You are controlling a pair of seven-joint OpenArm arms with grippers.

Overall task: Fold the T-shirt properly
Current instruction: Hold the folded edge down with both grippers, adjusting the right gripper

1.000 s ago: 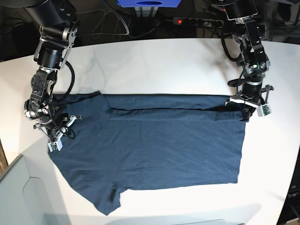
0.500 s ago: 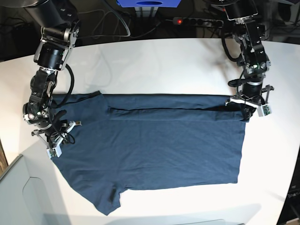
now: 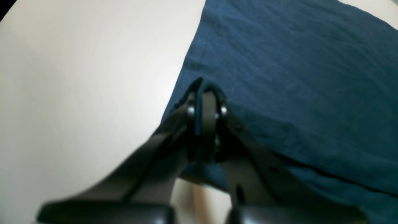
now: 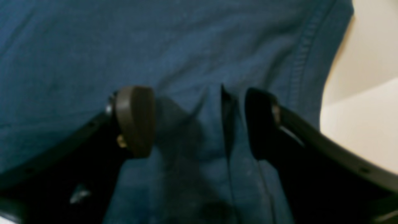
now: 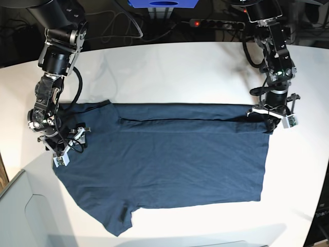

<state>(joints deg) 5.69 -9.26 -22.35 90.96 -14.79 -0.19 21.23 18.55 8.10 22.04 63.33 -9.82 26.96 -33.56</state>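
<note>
The dark navy T-shirt (image 5: pixel 180 159) lies spread flat on the white table (image 5: pixel 180 72), its far strip folded over along a long crease. My left gripper (image 5: pixel 270 124) is at the shirt's far right corner, shut on the folded edge of the cloth (image 3: pixel 248 62); in the left wrist view the gripper (image 3: pixel 203 93) pinches that fold. My right gripper (image 5: pixel 72 145) hovers at the shirt's left edge by the sleeve. In the right wrist view the gripper (image 4: pixel 199 121) stands open, its fingers (image 4: pixel 135 121) spread over the cloth (image 4: pixel 77 46) with a small ridge of fabric between them.
A power strip (image 5: pixel 216 23) with a red light, cables (image 5: pixel 123 25) and a blue box (image 5: pixel 162 3) sit beyond the table's far edge. A grey panel (image 5: pixel 20 211) is at the near left corner. Bare tabletop (image 3: pixel 77 77) borders the shirt.
My right gripper has opened and let go of the cloth at the shirt's left edge, shifting slightly. The left gripper has stayed shut in place.
</note>
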